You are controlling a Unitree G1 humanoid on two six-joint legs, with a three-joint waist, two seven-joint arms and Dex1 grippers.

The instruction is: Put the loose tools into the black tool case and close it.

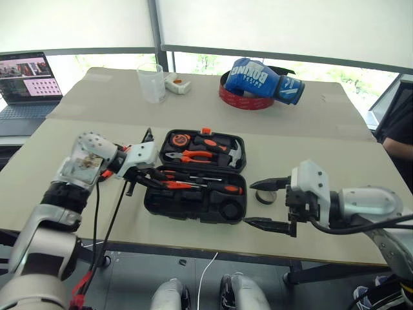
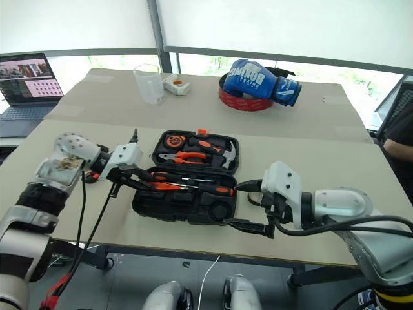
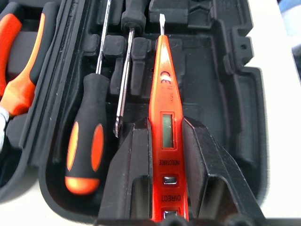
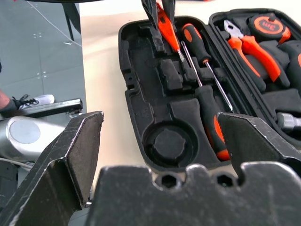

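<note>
- Case [image 1: 193, 205] lies open flat on the table [image 1: 335, 155], lid half further from the robot, tray half nearer.
- Lid half holds the orange-handled pliers [image 1: 193, 155], round tape measure [image 1: 178, 138] and hammer [image 1: 233, 155], all seated.
- Tray half: two black-and-orange screwdrivers lie in it, pointing opposite ways. One [image 3: 89, 141] has its handle toward the left end, the other [image 4: 210, 117] has its handle toward the right end.
- Round recess [image 4: 169, 143] in the tray's front right corner has nothing in it.
- Left gripper [image 1: 155, 177] is at the left end of the tray, fingers clamped on the orange tester [image 3: 165, 127].
- Left wrist view: the black pads press both long sides of the tester body, and its metal tip points along the tray above the moulded slots. Can't tell if the tester touches the tray.
- Right gripper [image 1: 268, 205] hangs just off the case's right end, jaws spread wide, nothing between them.
- Small dark tape roll [image 1: 266, 196] sits on the table just right of the case, between the right gripper's two fingers as seen from the head view. No contact visible.
- Elsewhere on the table, well apart from the case: clear cup [image 1: 151, 82], blue boxing glove [image 1: 261, 79] on a red ring [image 1: 242, 100], laptop [image 1: 26, 84] at far left.
</note>
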